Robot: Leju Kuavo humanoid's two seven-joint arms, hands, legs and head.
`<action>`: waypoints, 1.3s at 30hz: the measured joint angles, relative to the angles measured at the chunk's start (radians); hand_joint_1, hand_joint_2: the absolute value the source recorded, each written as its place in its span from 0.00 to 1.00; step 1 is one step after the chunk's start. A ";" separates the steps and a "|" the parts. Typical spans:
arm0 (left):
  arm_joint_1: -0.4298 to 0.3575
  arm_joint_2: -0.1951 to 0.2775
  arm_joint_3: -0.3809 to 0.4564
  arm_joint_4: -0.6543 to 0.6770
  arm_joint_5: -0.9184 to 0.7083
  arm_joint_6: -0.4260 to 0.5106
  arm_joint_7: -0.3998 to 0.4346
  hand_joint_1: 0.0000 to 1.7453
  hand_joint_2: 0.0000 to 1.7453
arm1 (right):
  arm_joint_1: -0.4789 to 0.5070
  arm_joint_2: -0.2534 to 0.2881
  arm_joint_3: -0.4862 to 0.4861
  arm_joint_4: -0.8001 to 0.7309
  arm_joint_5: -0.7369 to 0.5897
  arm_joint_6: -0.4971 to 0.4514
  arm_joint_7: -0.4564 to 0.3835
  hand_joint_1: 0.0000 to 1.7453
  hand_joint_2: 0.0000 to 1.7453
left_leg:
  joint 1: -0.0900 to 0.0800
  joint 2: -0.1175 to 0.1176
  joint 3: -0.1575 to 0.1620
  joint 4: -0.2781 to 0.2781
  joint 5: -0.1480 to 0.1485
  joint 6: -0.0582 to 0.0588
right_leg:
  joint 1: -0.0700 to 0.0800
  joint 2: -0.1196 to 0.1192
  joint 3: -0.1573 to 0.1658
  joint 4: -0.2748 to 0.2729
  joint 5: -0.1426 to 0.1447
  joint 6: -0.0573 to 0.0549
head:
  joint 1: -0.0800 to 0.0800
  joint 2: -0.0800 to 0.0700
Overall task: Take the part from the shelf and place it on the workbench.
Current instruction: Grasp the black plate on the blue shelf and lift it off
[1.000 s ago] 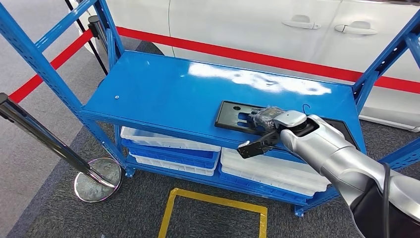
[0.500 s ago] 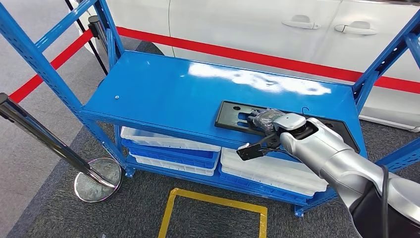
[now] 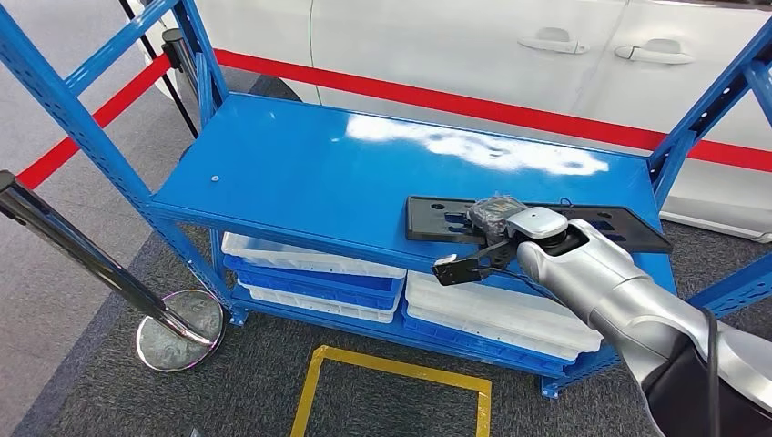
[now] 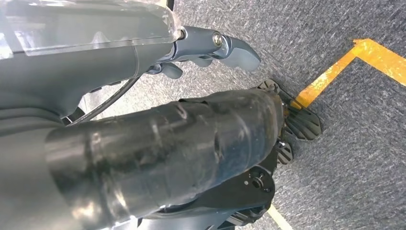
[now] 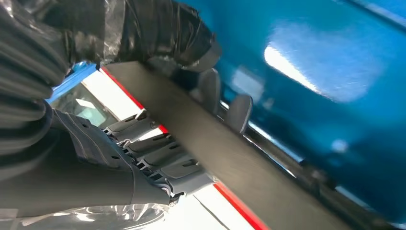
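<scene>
Right hand point(image 3: 499, 221) around black part point(image 3: 437, 218) (tilted above shelf point(image 3: 300, 173)).

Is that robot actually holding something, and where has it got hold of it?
Yes. Its right hand grips the long black part along its near edge, roughly midway.

Bare blue shelf top point(image 3: 300, 173) lies open across the frame's centre and left, hemmed by blue uprights point(image 3: 77, 105) at upper left and upper right, a white car point(image 3: 473, 55) close behind along the top, and a chrome stanchion point(image 3: 100, 264) at lower left.
</scene>
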 joint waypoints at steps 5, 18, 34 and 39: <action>0.004 0.000 -0.005 -0.006 -0.001 -0.002 -0.001 0.00 0.00 | 0.005 -0.007 -0.007 -0.008 0.010 0.006 -0.003 1.00 1.00 | 0.000 0.000 0.000 0.000 0.000 0.000 | 0.000 0.000 0.000 0.000 0.000 0.000 | 0.000 0.000; 0.010 0.000 -0.020 -0.016 0.015 0.000 -0.003 0.00 0.00 | 0.019 -0.025 -0.028 -0.029 0.002 -0.010 -0.013 1.00 1.00 | 0.000 0.000 0.000 0.000 0.000 0.000 | 0.000 0.000 0.000 0.000 0.000 0.000 | 0.000 0.000; 0.019 -0.002 -0.048 -0.019 0.058 -0.025 -0.095 0.00 1.00 | 0.151 -0.124 -0.107 -0.367 -0.101 -0.037 -0.091 1.00 1.00 | 0.000 0.006 0.001 0.000 -0.002 -0.001 | 0.000 0.007 -0.001 0.000 0.000 0.000 | 0.000 0.000; 0.000 -0.002 0.019 -0.013 -0.059 -0.139 -0.243 0.00 1.00 | 0.189 -0.179 -0.132 -0.637 -0.218 0.031 -0.094 1.00 1.00 | 0.000 0.007 0.001 0.000 -0.002 -0.002 | 0.000 0.008 -0.001 0.000 0.000 0.000 | 0.000 0.000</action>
